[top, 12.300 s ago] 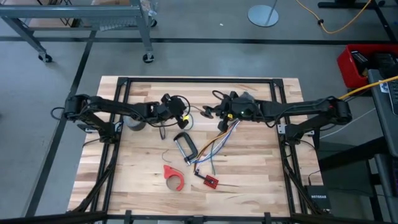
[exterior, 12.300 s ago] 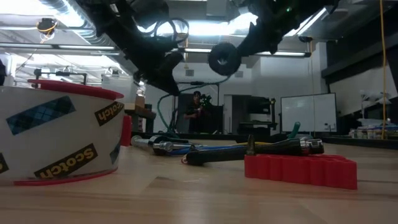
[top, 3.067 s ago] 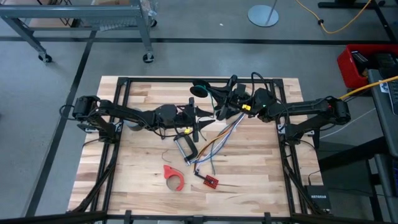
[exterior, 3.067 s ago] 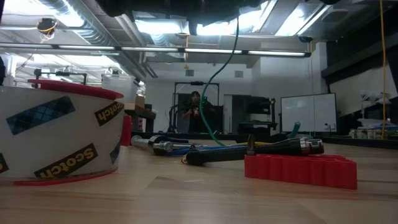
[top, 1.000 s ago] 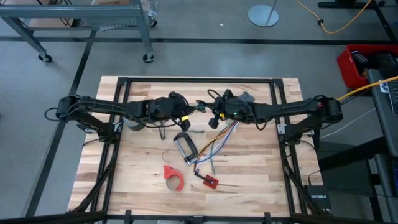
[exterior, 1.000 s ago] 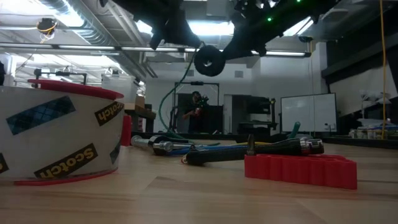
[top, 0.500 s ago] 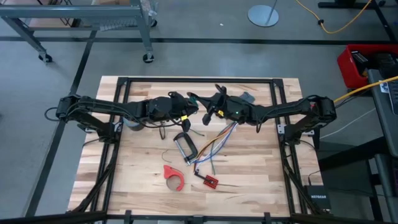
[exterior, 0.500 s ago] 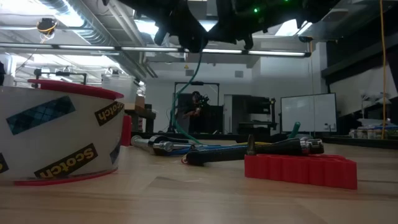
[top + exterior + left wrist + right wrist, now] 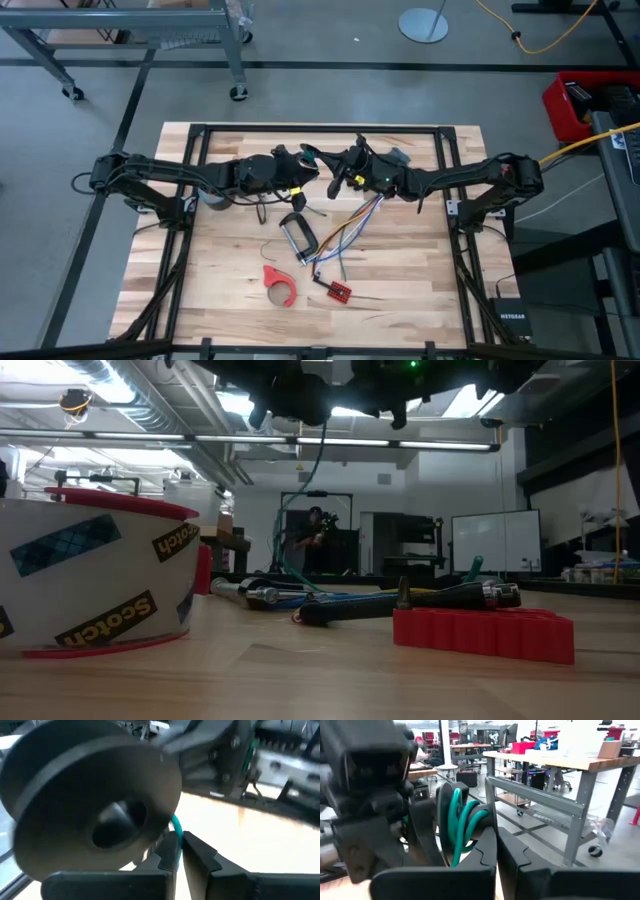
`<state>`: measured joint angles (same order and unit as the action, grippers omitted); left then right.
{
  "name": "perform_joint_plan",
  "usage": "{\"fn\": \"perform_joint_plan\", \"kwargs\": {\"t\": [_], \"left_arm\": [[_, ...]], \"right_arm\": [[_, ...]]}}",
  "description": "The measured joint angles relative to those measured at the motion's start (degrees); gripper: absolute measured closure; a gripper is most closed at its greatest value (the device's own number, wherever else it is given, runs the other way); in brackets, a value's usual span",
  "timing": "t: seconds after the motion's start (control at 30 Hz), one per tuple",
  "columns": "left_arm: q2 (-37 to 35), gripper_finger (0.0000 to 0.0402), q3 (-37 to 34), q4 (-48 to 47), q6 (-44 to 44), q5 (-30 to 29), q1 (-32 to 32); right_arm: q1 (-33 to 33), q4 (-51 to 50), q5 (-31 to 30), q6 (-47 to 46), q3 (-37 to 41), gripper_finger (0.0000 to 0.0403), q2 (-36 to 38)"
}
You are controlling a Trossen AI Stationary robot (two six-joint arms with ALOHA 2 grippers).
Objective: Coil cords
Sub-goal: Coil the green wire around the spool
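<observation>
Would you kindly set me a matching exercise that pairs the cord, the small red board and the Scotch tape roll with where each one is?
Things:
1. cord
2. small red board
3. Scotch tape roll

Places:
A. lying on the table, at the end of the multicoloured wires
B. lifted off the table
C. closest to the low camera

Pairs: 1-B; 2-A; 3-C

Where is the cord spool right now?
In the high view, the spool is held up above the table's far middle, between the left claw and the right claw.
</observation>
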<state>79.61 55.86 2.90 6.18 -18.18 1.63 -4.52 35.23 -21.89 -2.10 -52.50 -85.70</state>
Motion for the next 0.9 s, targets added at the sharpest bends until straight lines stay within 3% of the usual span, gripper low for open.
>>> {"fn": "perform_joint_plan", "kwargs": {"t": [0.27,0.4,0.9], "left_arm": [[0.13,0.0303,-0.10,-4.44,-1.78,0.00,-0.67],[0.13,0.0279,-0.10,-7.04,4.15,-0.22,-0.92],[2.85,0.0295,-0.10,-3.16,10.80,-0.45,-1.51]], "right_arm": [[-0.04,0.92,1.16,0.01,-0.12,0.0403,0.38],[-0.04,0.54,1.17,0.88,-0.12,0.0403,1.76],[0.01,1.13,2.66,3.86,-0.12,0.0403,8.36]]}}
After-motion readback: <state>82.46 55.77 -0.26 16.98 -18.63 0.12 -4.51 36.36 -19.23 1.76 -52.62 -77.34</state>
